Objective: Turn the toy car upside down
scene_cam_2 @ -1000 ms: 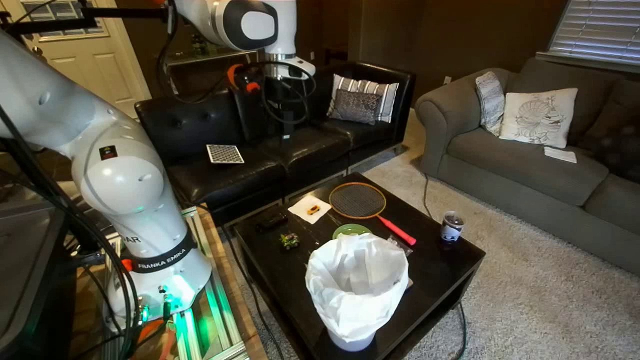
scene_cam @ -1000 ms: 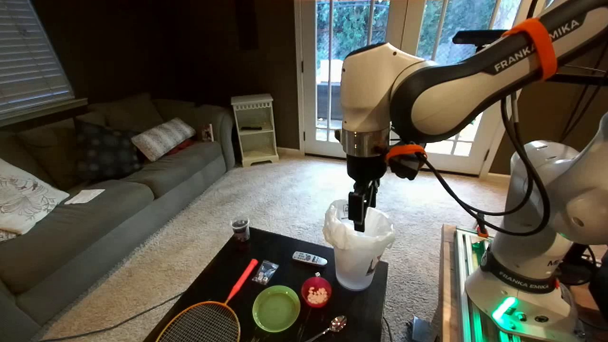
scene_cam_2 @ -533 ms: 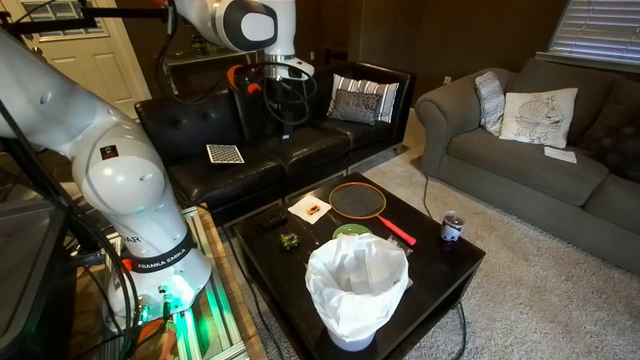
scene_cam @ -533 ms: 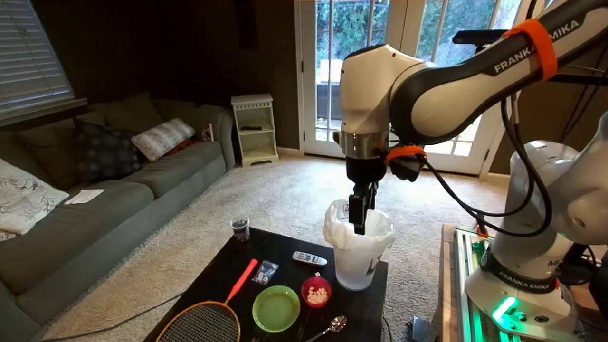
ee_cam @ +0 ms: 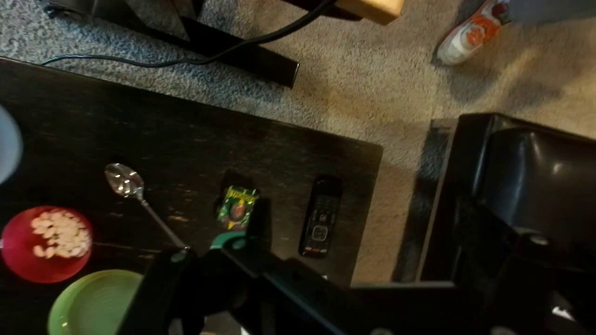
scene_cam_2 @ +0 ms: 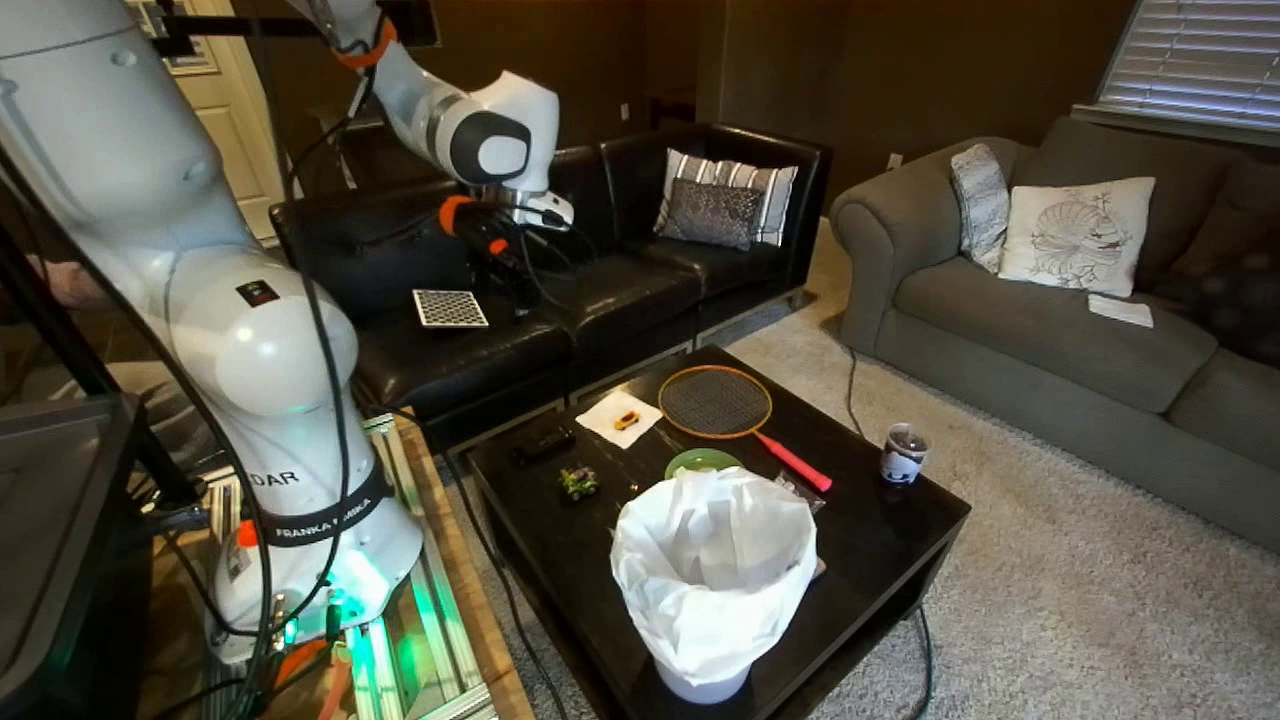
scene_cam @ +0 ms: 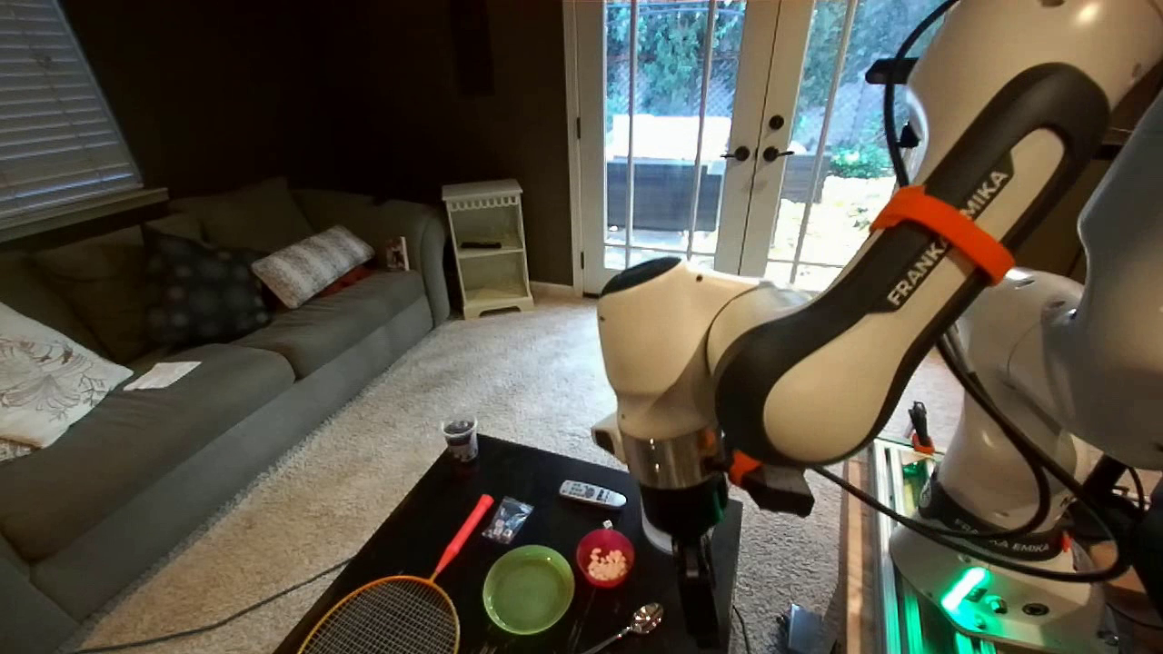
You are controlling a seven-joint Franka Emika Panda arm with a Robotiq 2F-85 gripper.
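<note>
One toy car (scene_cam_2: 627,420) is a small orange toy on a white paper (scene_cam_2: 603,408) at the table's far end in an exterior view. Which side of it faces up is too small to tell. In the wrist view that car does not show; the dark gripper covers that part of the table. My gripper (scene_cam: 698,622) hangs high over the table near the spoon in an exterior view, and also shows against the black sofa (scene_cam_2: 518,295). In the wrist view its dark fingers (ee_cam: 363,218) stand wide apart, with nothing between them.
A white-lined bin (scene_cam_2: 710,570) stands on the dark table. A green dish (scene_cam: 528,590), red bowl (scene_cam: 605,556), spoon (scene_cam: 645,619) and racket (scene_cam: 391,618) lie near. A green toy car and black remote (ee_cam: 321,216) lie under the gripper.
The arm has swung away from above the bin and come down, bringing the gripper lower over the table near the spoon. The objects on the table have not moved.
</note>
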